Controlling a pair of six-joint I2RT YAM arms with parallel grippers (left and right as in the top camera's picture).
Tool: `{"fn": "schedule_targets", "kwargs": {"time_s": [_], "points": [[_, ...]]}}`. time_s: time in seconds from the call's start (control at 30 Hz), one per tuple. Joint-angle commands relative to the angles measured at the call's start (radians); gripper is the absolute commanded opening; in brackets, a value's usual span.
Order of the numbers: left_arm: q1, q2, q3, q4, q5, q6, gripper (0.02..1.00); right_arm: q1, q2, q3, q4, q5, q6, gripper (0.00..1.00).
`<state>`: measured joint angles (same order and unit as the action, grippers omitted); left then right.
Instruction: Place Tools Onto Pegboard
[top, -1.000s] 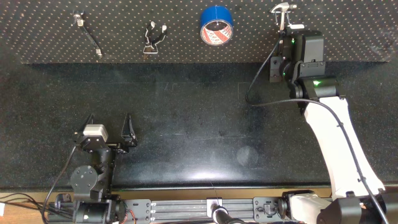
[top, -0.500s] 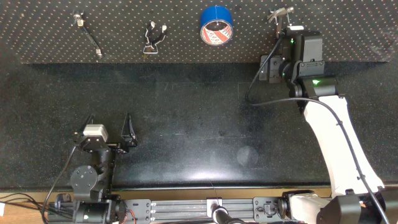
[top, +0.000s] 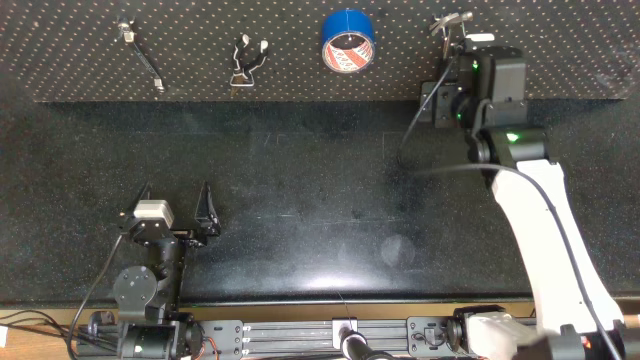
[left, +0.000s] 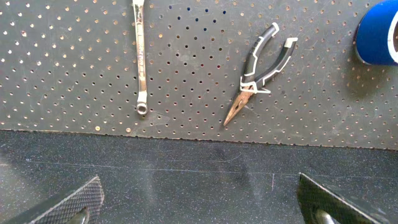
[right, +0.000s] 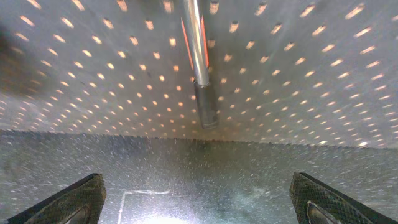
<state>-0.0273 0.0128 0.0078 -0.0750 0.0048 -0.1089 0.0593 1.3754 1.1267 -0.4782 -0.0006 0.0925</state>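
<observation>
The pegboard (top: 560, 40) is running along the 12 o'clock edge of the dark worktop (top: 320, 180).

Three other items are hanging on the board:
- A wrench (left: 142, 56) is sitting at 10 o'clock, with its long axis running 12 to 6 and its ring end toward the worktop.
- A pair of pliers (left: 258, 68) is hanging between the wrench and the tape, handles toward 12 o'clock and nose pointing to about 7 o'clock.
- A blue tape roll (top: 348, 42) is sitting at 12 o'clock.

All three are lying well apart from the task item, and nothing is standing between it and the jaws facing it.

The hammer (right: 200, 68) is hanging on the board at 1 o'clock. Its head is lying toward 12 o'clock. Its metal shaft is running down to 6 o'clock, with the darker grip end stopping just short of the board's lower edge.

The right gripper (top: 460, 45) is facing the board just below the hammer. Its jaws are standing wide apart, one on each side of the shaft line, and are not touching it.

The left gripper (top: 176, 200) is resting at 8 o'clock, near its base and well apart from the board. Its jaws are standing apart and holding nothing.
</observation>
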Motion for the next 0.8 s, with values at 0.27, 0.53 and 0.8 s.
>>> {"fn": "schedule_targets", "kwargs": {"time_s": [0.27, 0.53, 0.8], "points": [[0.006, -0.01, -0.002, -0.007, 0.008, 0.009, 0.996, 0.007, -0.317, 0.003, 0.004, 0.012, 0.001, 0.967], [0.006, -0.01, -0.002, -0.007, 0.008, 0.01, 0.996, 0.007, -0.407, 0.003, -0.008, 0.078, -0.026, 0.969], [0.006, -0.01, -0.002, -0.008, 0.008, 0.01, 0.996, 0.007, -0.586, -0.076, -0.037, 0.203, 0.07, 0.969]]}}
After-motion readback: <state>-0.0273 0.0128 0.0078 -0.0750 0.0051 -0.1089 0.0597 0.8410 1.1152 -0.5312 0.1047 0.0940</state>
